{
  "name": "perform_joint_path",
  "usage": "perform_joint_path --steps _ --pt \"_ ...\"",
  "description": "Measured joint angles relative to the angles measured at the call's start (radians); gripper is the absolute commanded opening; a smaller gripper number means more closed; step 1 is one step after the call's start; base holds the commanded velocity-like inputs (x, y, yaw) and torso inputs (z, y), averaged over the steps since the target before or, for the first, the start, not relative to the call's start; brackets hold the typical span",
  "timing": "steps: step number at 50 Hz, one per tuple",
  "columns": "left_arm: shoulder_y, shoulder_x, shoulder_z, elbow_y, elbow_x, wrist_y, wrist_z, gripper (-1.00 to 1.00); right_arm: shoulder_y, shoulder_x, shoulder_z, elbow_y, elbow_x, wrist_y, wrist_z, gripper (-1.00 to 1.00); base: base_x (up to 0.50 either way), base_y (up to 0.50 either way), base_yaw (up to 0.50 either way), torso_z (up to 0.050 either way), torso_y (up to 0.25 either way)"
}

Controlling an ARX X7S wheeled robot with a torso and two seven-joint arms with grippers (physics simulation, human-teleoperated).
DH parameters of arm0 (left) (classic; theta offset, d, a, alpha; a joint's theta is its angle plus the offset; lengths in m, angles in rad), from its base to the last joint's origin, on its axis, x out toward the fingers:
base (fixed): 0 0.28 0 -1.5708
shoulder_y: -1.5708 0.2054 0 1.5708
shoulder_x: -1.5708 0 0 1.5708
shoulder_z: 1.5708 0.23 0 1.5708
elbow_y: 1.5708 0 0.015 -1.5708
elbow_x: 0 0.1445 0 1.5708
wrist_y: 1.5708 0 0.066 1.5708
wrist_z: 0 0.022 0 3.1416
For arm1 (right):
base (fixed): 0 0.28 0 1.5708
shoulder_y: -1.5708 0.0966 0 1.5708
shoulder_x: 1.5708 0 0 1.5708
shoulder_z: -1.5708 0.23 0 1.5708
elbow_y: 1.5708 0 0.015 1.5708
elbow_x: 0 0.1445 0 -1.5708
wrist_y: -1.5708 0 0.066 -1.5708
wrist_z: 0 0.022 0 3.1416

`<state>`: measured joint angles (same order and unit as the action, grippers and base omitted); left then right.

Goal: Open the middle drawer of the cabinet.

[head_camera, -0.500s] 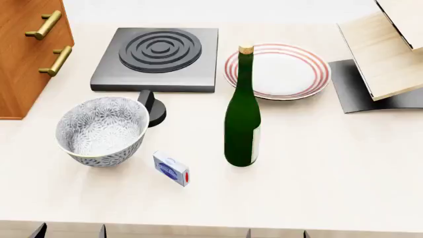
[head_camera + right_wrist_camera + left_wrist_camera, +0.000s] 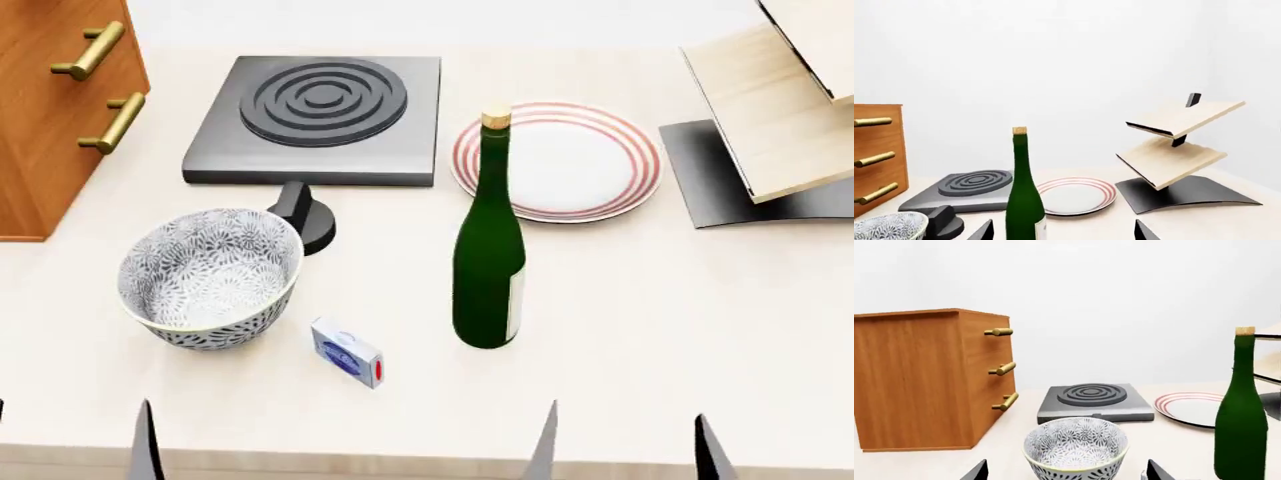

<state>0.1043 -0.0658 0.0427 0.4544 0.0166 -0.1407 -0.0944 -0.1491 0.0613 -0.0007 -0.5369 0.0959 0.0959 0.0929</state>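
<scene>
Both of your grippers now show more of themselves than half a second ago: in the head view the dark fingertips rise higher above the near edge of the counter (image 2: 667, 330), and the bowl (image 2: 211, 277), bottle (image 2: 489, 250) and plate (image 2: 557, 160) all sit a little lower in frame. So the arms are coming up and forward; the bowl, bottle, plate and small box have shifted slightly, while the hotplate stays put.

Your left gripper (image 2: 1066, 472) has its fingertips spread wide, with the bowl framed between them but not touched. Your right gripper (image 2: 1063, 232) is spread too, empty, looking past the bottle toward the pale rack (image 2: 1174, 145).

For the task, this is only the approach. The cabinet (image 2: 921, 380) stands at the far left of the counter, well apart from both grippers, beside the hotplate (image 2: 1094, 402). The middle drawer (image 2: 991, 371) appears fully closed, its brass handle (image 2: 1003, 369) flush in line with the ones above and below. Your left arm is the nearer one; steer it around the bowl toward that second handle.
</scene>
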Motion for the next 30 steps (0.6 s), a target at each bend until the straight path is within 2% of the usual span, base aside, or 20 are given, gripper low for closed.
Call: perform_joint_path --steps 10,21,30 --pt "0.043 -0.023 0.007 0.181 -0.004 -0.040 -0.022 1.00 -0.056 0.027 0.001 -0.213 0.020 0.037 0.034 1.00 0.00 0.00 0.00 0.000 0.000" --pt "0.069 -0.043 0.012 0.285 -0.012 -0.060 -0.043 1.00 -0.069 0.052 -0.004 -0.315 0.027 0.074 0.064 1.00 0.00 0.00 0.00 0.000 0.000" --pt "0.081 -0.056 0.018 0.329 -0.018 -0.068 -0.059 1.00 -0.070 0.070 -0.013 -0.353 0.023 0.095 0.083 1.00 0.14 0.47 0.00 0.000 0.000"
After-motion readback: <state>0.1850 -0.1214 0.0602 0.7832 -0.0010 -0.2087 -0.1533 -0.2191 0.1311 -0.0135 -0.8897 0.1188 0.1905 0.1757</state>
